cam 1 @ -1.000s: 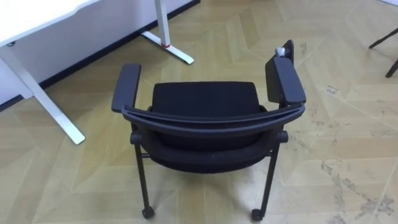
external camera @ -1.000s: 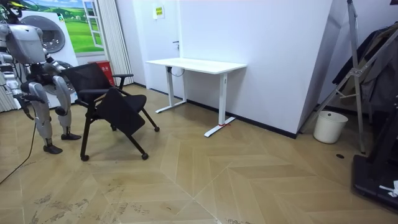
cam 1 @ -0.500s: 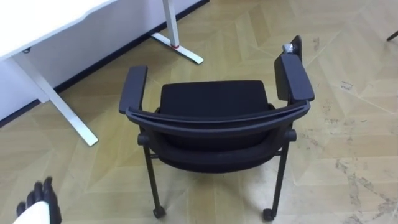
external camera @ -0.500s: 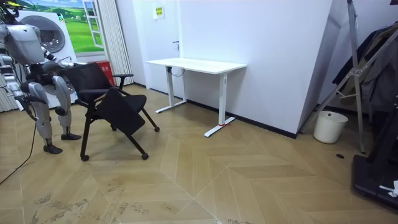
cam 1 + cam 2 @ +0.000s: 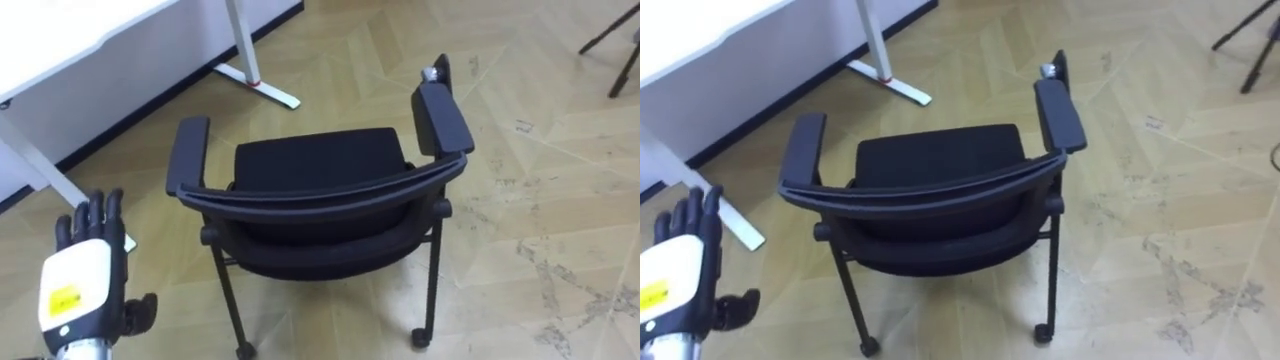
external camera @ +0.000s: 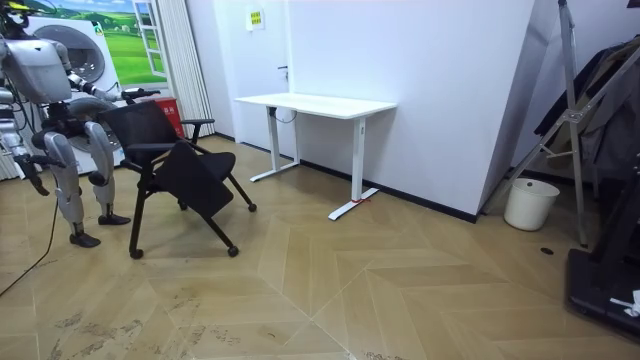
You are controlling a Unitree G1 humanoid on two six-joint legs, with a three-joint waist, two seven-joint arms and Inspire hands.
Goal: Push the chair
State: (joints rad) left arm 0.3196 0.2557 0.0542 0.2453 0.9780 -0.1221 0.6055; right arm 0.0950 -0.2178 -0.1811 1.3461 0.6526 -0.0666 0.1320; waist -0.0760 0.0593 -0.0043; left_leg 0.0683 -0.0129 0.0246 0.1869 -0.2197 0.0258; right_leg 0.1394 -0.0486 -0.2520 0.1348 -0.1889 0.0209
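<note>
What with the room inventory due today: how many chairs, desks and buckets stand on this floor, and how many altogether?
black armchair: 1
white desk: 1
white bucket: 1
Total: 3

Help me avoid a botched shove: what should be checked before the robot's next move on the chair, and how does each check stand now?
1. Left hand open and raised: ok.
2. Left hand touching the backrest of the chair: not ok, it is apart, to its left.
3. Right hand ready: cannot tell; it hangs at the robot's side in the room view.
4. Chair upright on its wheels: ok.
5. Floor between chair and desk leg bare: ok.
</note>
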